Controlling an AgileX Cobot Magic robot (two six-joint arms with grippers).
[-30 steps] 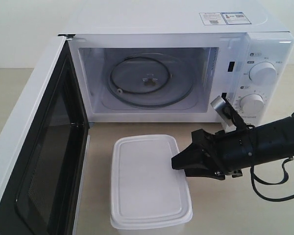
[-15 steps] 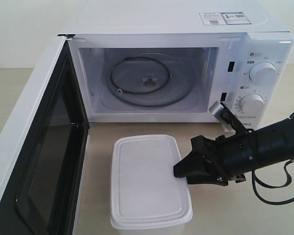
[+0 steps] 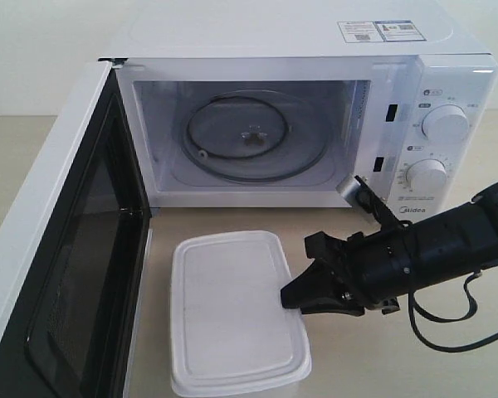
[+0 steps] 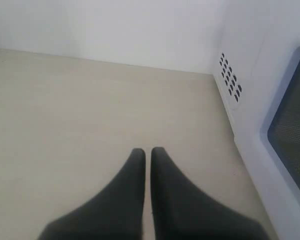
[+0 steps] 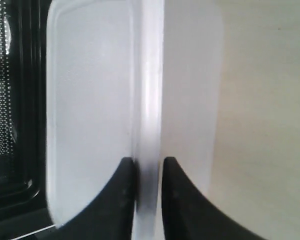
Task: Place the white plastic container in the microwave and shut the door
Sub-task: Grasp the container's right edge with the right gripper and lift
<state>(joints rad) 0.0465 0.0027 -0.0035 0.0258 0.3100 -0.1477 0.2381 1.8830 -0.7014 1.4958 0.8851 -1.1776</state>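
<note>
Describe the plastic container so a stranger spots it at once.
Find the white microwave with its door swung open. On the table before its opening sits the container: a white rectangular box with rounded corners and a flat lid. It alone is low and lidded, with the right gripper pinching its rim.

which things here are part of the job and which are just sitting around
In the job: container; microwave; its open door; turntable; right gripper, fingers astride the container's rim.

Not in the job: dials; stickers on top; cable; left gripper, holding nothing. Nothing loose lies about.
</note>
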